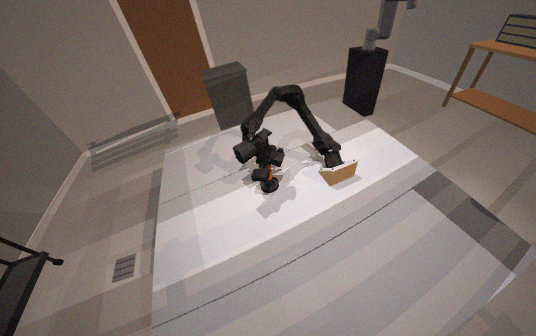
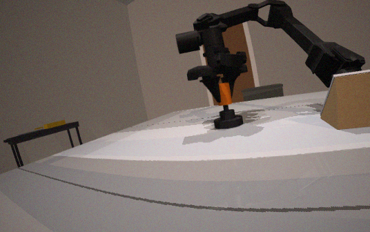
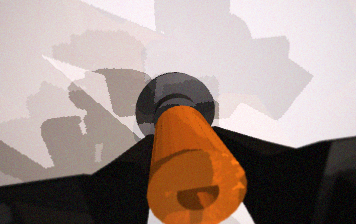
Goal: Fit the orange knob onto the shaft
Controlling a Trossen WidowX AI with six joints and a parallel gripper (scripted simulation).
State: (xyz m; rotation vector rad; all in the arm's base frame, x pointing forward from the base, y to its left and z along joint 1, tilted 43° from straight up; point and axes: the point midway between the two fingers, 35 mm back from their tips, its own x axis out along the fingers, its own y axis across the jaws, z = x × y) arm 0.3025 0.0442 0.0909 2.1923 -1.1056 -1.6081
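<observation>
The orange knob is upright between the fingers of my gripper, which is shut on it. The knob stands over the round pedestal. In the exterior view a short length of the dark shaft shows between the knob's lower end and the pedestal's raised collar, so the knob is above the collar. In the wrist view the D-shaped hole shows in the knob's near end. The shaft's top and its flat side are hidden.
A tan block with a sloped, white-edged top stands on the table to the right of the pedestal, close in front of the arm's base. Shadows of the arm fall around the pedestal.
</observation>
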